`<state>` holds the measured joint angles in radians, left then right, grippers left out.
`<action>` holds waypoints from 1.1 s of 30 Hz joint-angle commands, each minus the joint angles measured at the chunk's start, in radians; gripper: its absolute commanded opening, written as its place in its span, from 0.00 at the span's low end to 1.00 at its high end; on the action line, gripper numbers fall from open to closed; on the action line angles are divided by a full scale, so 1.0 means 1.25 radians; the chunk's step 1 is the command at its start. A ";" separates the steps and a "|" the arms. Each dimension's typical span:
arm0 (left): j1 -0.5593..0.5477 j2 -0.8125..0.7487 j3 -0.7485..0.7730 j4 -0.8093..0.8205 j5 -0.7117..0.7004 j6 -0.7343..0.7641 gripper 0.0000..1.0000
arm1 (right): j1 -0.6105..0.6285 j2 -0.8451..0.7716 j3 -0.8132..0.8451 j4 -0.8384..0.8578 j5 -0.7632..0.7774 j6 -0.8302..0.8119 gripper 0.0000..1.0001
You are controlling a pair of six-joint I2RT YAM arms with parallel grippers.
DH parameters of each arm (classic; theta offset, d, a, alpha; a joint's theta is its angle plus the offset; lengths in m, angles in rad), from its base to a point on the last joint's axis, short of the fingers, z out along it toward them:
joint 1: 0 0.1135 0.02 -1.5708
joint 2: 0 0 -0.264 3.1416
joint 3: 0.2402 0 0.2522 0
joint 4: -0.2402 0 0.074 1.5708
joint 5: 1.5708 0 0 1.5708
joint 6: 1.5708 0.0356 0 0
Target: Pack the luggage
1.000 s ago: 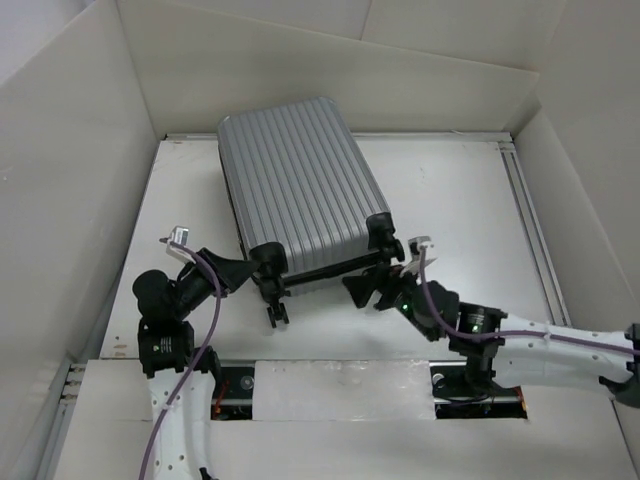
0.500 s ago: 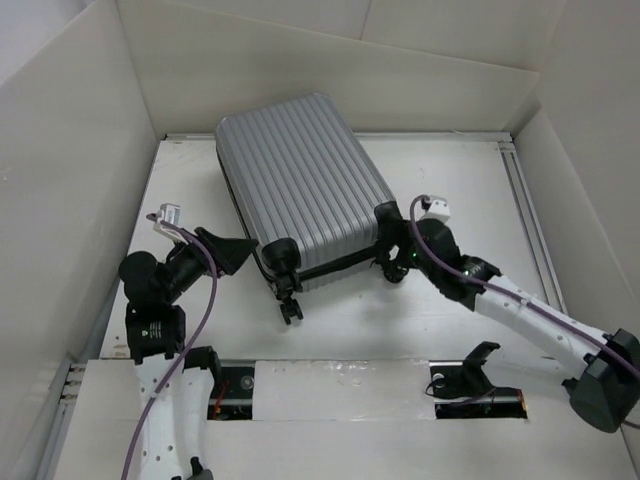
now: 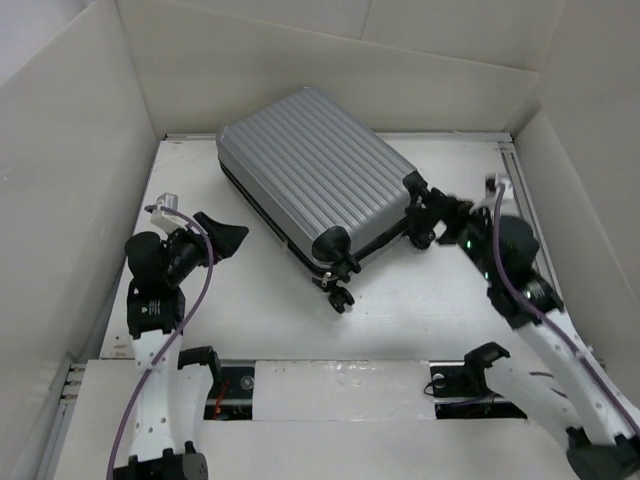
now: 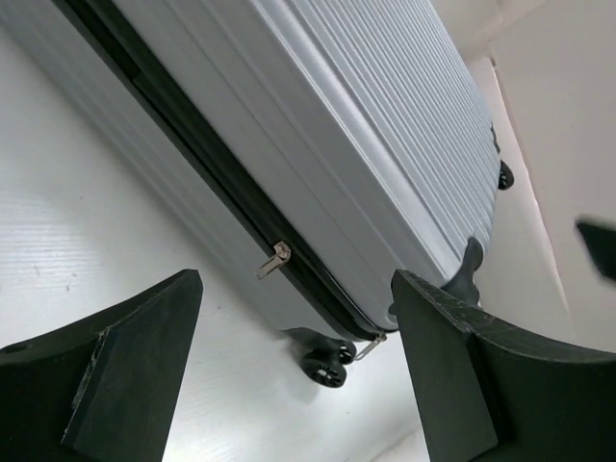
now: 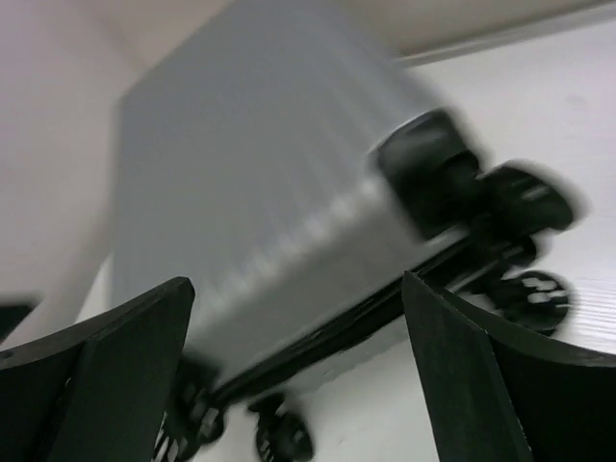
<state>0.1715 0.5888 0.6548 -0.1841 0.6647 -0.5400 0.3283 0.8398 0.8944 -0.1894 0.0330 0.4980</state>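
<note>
Judging the luggage [image 3: 310,170] rigid, heavy and slick, I am targeting its wheeled end, left gripper [image 4: 296,281] and right gripper [image 5: 298,282] both gaping empty.

Setup's basically a white tabletop [image 3: 420,310] sitting in a three-sided pen of tall off-white panels: a left panel [image 3: 60,200], a back panel [image 3: 330,75] and a right panel [image 3: 585,170]. The back one has a couple of seams showing where sheets meet. A pale rail [image 3: 514,165] runs along the table's right edge. Across the near edge there's a white board [image 3: 340,375] with dark cut-outs [image 3: 243,383] in it. Up close the tabletop has a fine lined texture. Lighting's soft and even, just faint shadows.
</note>
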 commanded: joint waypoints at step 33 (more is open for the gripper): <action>-0.001 -0.018 -0.016 0.028 0.170 0.102 0.51 | 0.632 0.205 -0.003 -0.034 0.170 -0.119 0.01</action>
<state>0.1715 0.5945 0.6079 -0.1638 0.7822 -0.4641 1.0645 1.2285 0.9508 -0.2295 0.2314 0.2947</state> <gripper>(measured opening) 0.517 0.508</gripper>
